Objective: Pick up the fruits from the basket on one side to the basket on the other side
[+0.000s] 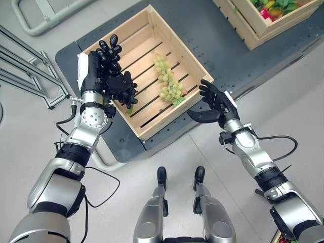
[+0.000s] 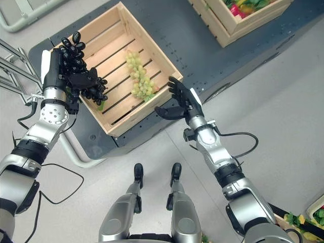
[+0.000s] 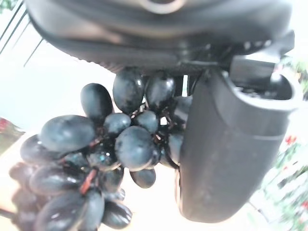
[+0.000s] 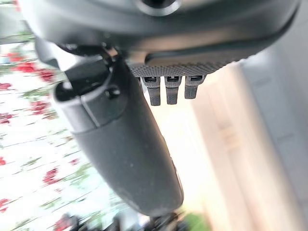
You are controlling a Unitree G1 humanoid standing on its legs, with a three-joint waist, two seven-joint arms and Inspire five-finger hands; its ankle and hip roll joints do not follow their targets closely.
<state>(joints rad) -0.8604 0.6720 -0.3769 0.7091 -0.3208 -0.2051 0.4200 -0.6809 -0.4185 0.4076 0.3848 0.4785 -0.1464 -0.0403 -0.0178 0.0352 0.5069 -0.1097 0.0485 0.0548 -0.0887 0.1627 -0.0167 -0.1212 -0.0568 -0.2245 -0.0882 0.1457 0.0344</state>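
Pale slatted wood makes up the near crate [image 1: 174,40], the landmark here, resting on a dark grey platform [image 1: 223,50]. Nearest to the robot, the right hand [image 1: 216,101] hangs just outside the crate's right-hand corner, its fingers straight and spread, the thumb held apart, with nothing in it. Its fingertips come close to the crate's rim, though contact cannot be judged.

At the crate's left side, over the near-left rim, the left hand [image 1: 104,68] has its fingers curled round a bunch of dark grapes [image 1: 123,87]; the left wrist view shows the glossy black berries [image 3: 96,159] pressed against the palm beside the thumb. A small green leaf [image 1: 129,108] hangs below the bunch, just over the crate's floor near the rim.

Inside the crate, towards its right half, a bunch of green grapes [image 1: 168,80] lies on the slats, apart from the dark bunch.

Beyond the crate, on the far right of the platform, a second wooden crate [image 1: 253,23] holds red and green produce [image 1: 276,7]. Left of the near crate, grey metal bars [image 1: 25,71] stand on the floor.
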